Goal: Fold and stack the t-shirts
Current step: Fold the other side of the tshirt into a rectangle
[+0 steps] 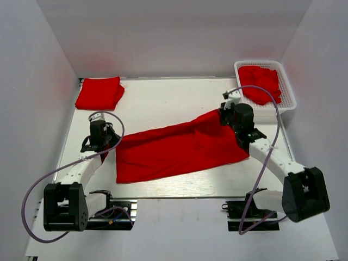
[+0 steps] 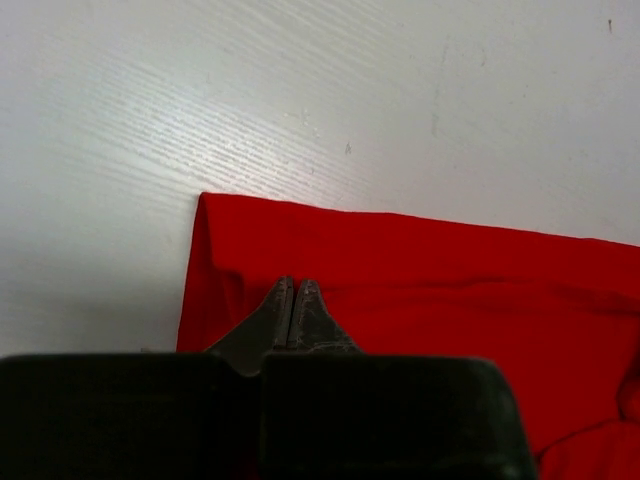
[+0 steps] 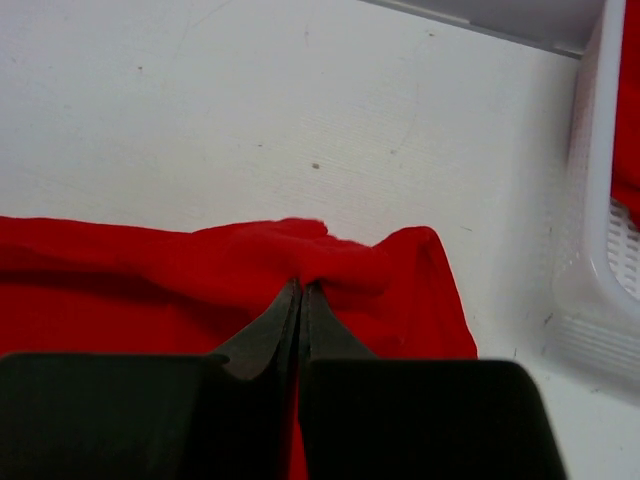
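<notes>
Folded t-shirt (image 1: 99, 92): lies flat on the surface (image 1: 163, 98), well beyond the left end of the spread t-shirt (image 1: 179, 149).
Left gripper (image 2: 295, 284): fingers pressed together, pinching the spread t-shirt at its left edge.
Spread t-shirt: stretched slantwise between both grippers, wrinkled toward its right end.
Right gripper (image 3: 301, 284): closed on a bunched pinch at the spread t-shirt's far right corner.
Mesh basket (image 1: 288, 106): just beyond the spread t-shirt's right end, with heaped t-shirts (image 1: 261, 81) inside.
Step in hand: probably tensioning the cloth before a fold.
Doing it well: pull both ends evenly, low over the surface, so creases flatten and neither pinch slips.
</notes>
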